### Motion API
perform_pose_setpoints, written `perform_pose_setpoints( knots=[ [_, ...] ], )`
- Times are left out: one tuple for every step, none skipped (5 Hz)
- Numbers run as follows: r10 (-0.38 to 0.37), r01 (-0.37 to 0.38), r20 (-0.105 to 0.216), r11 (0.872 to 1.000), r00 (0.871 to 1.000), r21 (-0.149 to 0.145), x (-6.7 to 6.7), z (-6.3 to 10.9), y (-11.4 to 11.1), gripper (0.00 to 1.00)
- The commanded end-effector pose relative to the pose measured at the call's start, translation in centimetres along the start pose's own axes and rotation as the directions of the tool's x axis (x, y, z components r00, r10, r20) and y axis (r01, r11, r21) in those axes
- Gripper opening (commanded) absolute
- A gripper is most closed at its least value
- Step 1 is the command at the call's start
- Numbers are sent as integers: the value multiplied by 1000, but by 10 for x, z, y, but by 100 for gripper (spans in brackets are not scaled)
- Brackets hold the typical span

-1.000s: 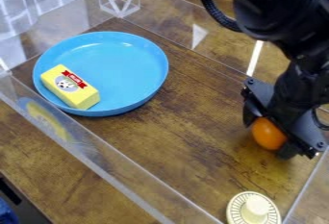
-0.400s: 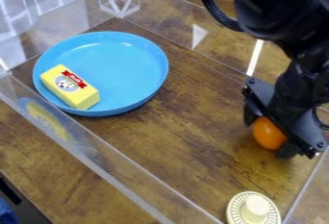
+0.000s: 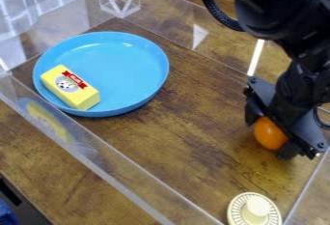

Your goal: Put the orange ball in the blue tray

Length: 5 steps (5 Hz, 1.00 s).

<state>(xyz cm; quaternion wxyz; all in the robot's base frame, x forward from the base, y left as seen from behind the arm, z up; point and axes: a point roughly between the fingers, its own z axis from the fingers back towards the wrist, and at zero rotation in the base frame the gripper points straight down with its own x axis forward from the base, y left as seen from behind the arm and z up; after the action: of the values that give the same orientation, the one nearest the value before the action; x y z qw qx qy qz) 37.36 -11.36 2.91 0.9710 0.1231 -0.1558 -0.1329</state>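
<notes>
The orange ball (image 3: pixel 267 134) rests on the wooden table at the right, low between the black fingers of my gripper (image 3: pixel 279 138). The gripper points steeply down over it and its jaws stand wide, one on each side of the ball. Whether they press on the ball I cannot tell. The ball has not left the tabletop. The blue tray (image 3: pixel 135 55) is a large round dish at the left, well apart from the gripper.
A yellow block with a red label (image 3: pixel 68 87) lies in the tray's near-left part. A small cream round disc (image 3: pixel 256 210) sits at the bottom right edge. Clear plastic walls (image 3: pixel 77 137) ring the table.
</notes>
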Motion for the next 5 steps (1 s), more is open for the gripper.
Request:
perform_pose_setpoints(
  knots=[
    [30,-30,-10,999,1000,19,-1,2,19,0],
    [24,-24,-19,999,1000,25,-2,4,22,0],
    [18,-17,-28,999,999,30,-2,6,24,0],
    [16,-15,-36,999,999,35,-3,6,27,0],
    [16,-15,-43,999,999,37,-4,6,28,0]
  ],
)
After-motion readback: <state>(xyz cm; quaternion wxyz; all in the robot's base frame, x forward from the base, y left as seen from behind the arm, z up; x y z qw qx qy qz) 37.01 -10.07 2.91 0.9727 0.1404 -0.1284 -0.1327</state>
